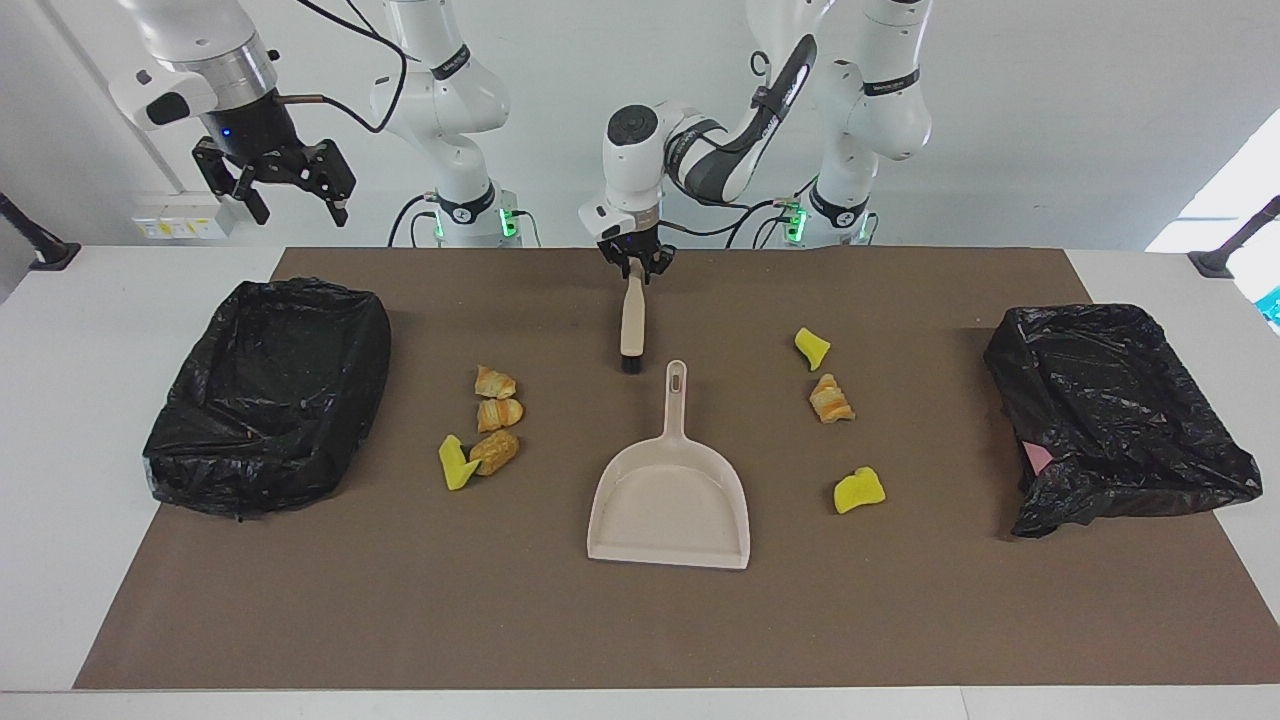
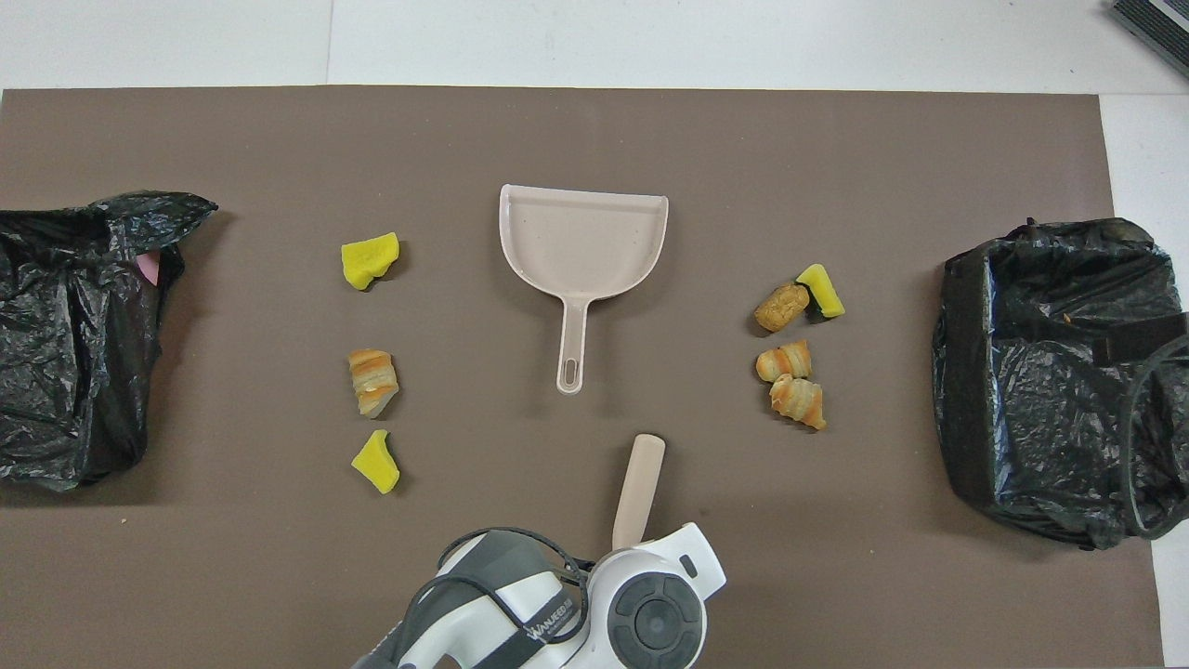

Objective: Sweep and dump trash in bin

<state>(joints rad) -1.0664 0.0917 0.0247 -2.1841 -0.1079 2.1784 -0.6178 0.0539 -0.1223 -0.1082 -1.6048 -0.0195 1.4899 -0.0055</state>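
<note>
The left end effector [image 1: 634, 268], near the table's robot-side edge, is closed on the brush [image 1: 632, 325] handle. The right end effector [image 1: 290, 185] waits open, empty. Best keep bristles low, sweeping the trash [image 1: 484, 424] toward the dustpan [image 1: 670, 500].

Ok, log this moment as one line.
left hand: shut on brush handle | right hand: open, waiting above bin | dustpan: empty | trash: seven pieces, unswept

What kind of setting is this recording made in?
Likely a robotics lab: two arms stand at a white table with a brown mat, staged trash, a dustpan and two bag-lined bins. The left gripper holds a brush.
</note>
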